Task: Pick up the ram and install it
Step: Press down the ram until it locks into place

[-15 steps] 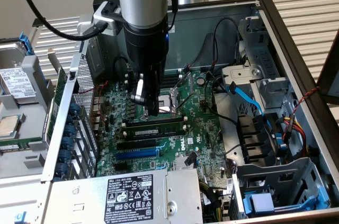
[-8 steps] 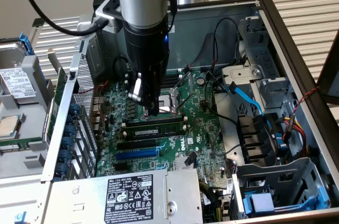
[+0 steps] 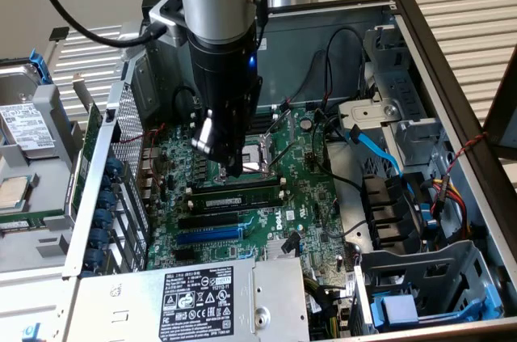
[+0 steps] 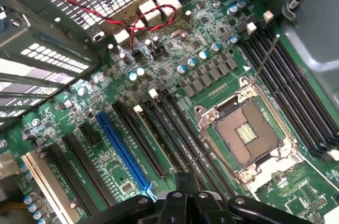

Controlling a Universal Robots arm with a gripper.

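1. We saw the arm reaching down into an open computer case, with the gripper (image 3: 233, 168) low over the green motherboard (image 3: 311, 196).
2. The pincer's fingers were pressed together, and we could see nothing pinched between them. In the wrist view the gripper (image 4: 185, 192) hung over the long slots beside the CPU socket (image 4: 246, 131).
3. The ram (image 3: 234, 194) lay lengthwise along a black slot, just on the near side of the CPU socket (image 3: 257, 152) in the exterior view. The fingertips stood just above its far edge; we could not tell whether they touched it.
4. Nearer than the ram ran more black slots and the blue expansion slot (image 3: 208, 236), which also showed in the wrist view (image 4: 123, 150).
5. On the other side of the socket, four empty black memory slots (image 4: 288, 81) ran side by side.
6. A grey power supply (image 3: 194, 301) sat at the near edge of the case, and a blue cable (image 3: 376, 144) curved along the exterior view's right.
7. A hard drive (image 3: 24, 128) lay outside the case, on the exterior view's left.
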